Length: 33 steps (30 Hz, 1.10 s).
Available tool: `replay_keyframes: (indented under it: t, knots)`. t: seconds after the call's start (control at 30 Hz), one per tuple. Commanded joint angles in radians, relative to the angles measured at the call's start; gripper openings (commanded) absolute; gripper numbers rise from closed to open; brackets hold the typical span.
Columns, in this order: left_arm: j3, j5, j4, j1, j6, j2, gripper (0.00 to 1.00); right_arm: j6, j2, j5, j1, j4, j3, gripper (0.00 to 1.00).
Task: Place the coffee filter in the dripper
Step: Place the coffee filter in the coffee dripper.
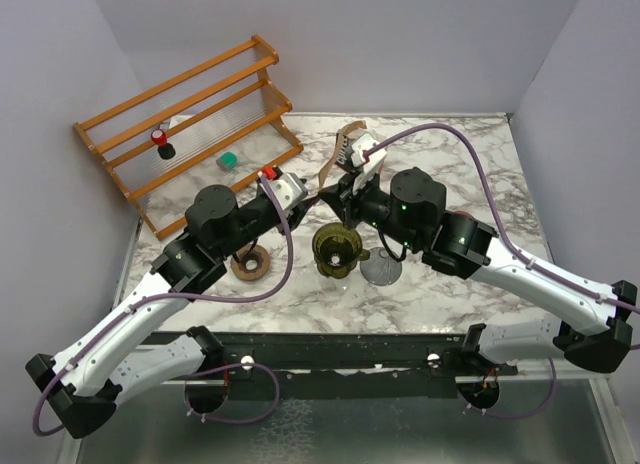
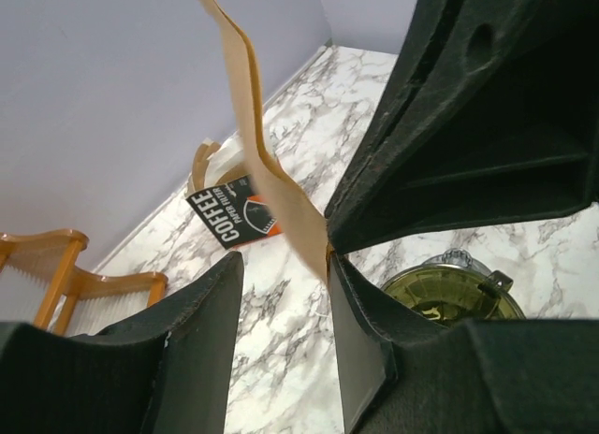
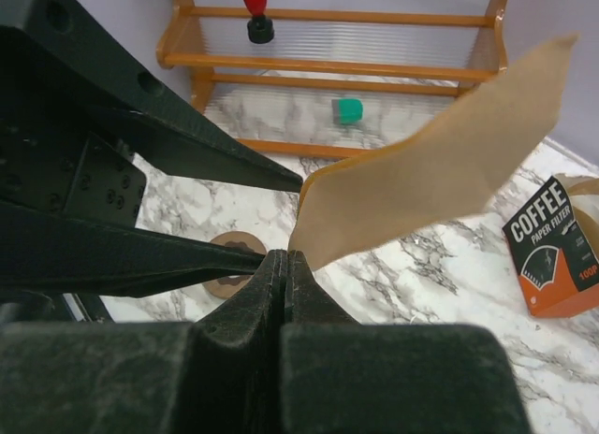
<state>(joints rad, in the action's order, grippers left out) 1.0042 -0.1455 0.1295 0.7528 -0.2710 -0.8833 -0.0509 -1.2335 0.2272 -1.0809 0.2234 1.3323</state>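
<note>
The right gripper [image 3: 285,258] is pinching the light, floppy coffee filter [image 3: 440,163] at its corner, while the left gripper [image 2: 284,266] is hanging beside it with jaws apart.

The left gripper [image 1: 318,197] and right gripper [image 1: 340,191] meet at the coffee filter [image 1: 328,170] beyond the olive dripper [image 1: 337,248].

Your left arm reaches in from the left and your right arm from the right, wrists meeting tip to tip. Your right gripper [image 3: 285,266] is pinched tight on the coffee filter [image 3: 440,163]. Your left gripper [image 2: 284,267] sits jaws parted, right against it.
</note>
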Motion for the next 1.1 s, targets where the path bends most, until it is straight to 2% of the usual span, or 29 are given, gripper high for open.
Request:
replay_keyframes:
  t: [0.0, 0.33, 0.73, 1.07]
  knots:
    - [0.016, 0.069, -0.001, -0.004, -0.011, -0.015, 0.42, -0.005, 0.024, -0.014, -0.013, -0.029, -0.001, 0.01]
    - [0.014, 0.099, -0.04, -0.004, -0.001, -0.024, 0.41, -0.008, 0.014, -0.009, -0.014, -0.015, 0.002, 0.01]
    - [-0.004, -0.003, -0.16, -0.004, 0.041, -0.025, 0.43, -0.004, 0.038, -0.034, -0.016, 0.025, -0.017, 0.01]
    - [0.008, -0.085, -0.106, -0.004, 0.044, -0.043, 0.44, 0.014, 0.084, -0.006, -0.016, 0.052, -0.036, 0.01]
